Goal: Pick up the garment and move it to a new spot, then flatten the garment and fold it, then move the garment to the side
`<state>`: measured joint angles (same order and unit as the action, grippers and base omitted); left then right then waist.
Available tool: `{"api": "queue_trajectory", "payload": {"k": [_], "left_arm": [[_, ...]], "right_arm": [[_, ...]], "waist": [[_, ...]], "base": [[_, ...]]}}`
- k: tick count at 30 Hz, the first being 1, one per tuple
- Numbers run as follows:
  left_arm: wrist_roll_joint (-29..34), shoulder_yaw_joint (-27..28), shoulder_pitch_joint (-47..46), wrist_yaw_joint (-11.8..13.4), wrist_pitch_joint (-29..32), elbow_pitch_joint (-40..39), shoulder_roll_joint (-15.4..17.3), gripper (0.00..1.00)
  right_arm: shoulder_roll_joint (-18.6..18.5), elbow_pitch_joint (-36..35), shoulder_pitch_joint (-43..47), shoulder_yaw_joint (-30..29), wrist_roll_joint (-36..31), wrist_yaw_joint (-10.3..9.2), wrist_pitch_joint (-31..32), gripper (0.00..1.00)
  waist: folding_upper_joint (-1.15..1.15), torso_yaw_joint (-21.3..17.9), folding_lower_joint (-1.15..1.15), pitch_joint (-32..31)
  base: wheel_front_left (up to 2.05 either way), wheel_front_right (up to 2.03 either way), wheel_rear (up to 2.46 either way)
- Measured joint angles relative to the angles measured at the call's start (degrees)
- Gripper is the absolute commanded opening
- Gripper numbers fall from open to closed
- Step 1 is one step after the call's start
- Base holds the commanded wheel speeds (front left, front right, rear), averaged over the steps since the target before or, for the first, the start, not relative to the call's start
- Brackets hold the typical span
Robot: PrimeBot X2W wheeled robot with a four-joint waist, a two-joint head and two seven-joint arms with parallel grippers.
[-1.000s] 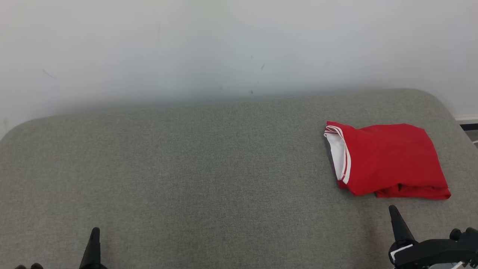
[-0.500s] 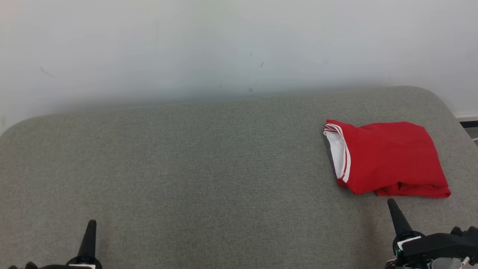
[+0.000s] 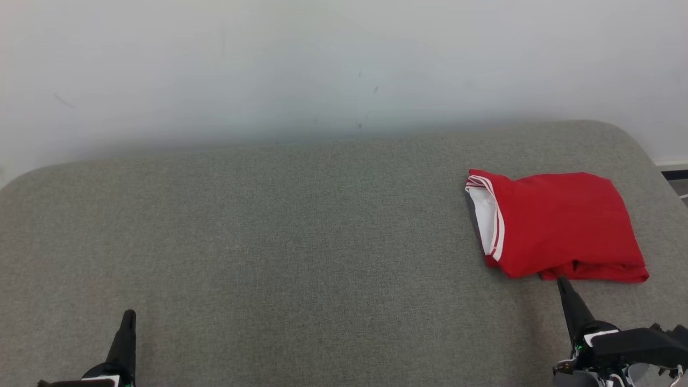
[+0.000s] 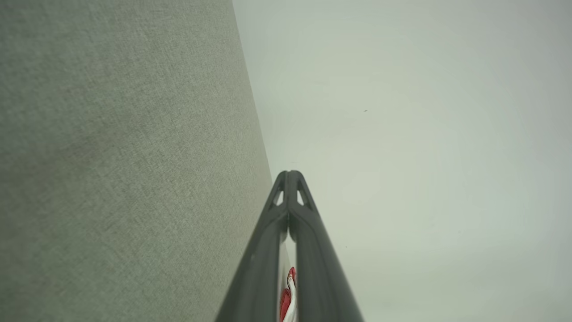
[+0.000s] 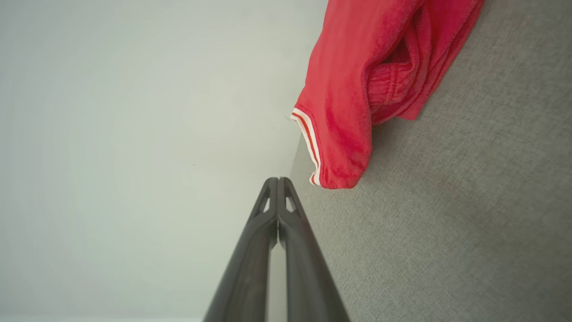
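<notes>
A folded red garment (image 3: 559, 226) with white striped trim lies at the right side of the grey fabric surface (image 3: 301, 236). My right gripper (image 3: 561, 282) is shut and empty, its tip just short of the garment's near edge. In the right wrist view the shut fingertips (image 5: 278, 182) sit a little below the garment's (image 5: 357, 89) striped corner. My left gripper (image 3: 129, 314) is at the lower left, far from the garment. In the left wrist view it (image 4: 289, 175) is shut with nothing in it, and a sliver of red garment (image 4: 286, 299) shows between the finger bases.
A plain white wall (image 3: 322, 64) rises directly behind the surface. The surface's rounded right corner (image 3: 639, 145) lies close beyond the garment, with a strip of floor (image 3: 677, 180) past it. A broad stretch of grey fabric lies between the two grippers.
The right gripper has moved forward towards the garment's near edge. The left gripper has risen slightly in view. The head view has tilted a little, shifting the scene upward.
</notes>
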<state>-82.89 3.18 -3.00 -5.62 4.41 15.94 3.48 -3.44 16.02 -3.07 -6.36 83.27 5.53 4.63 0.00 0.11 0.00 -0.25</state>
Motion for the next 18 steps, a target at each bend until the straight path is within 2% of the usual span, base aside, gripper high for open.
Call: {"api": "queue_trajectory", "payload": {"k": [10, 18], "left_arm": [[-7.8, 1.8, -1.3, -1.5, 1.9, 0.9, -1.2, 0.00], [-8.4, 1.9, -1.4, -1.5, 2.1, 1.1, -1.3, 0.00]], "right_arm": [[0.7, 0.9, -1.5, -1.2, 7.5, 1.11, 1.8, 0.00], [0.8, 1.0, -2.0, -1.2, 8.5, 1.12, 1.9, 0.00]], "waist": [[0.00, -0.1, 0.00, 0.3], [0.00, -0.1, 0.00, 0.4]], "base": [[0.00, 0.00, 0.00], [0.00, 0.00, 0.00]]}}
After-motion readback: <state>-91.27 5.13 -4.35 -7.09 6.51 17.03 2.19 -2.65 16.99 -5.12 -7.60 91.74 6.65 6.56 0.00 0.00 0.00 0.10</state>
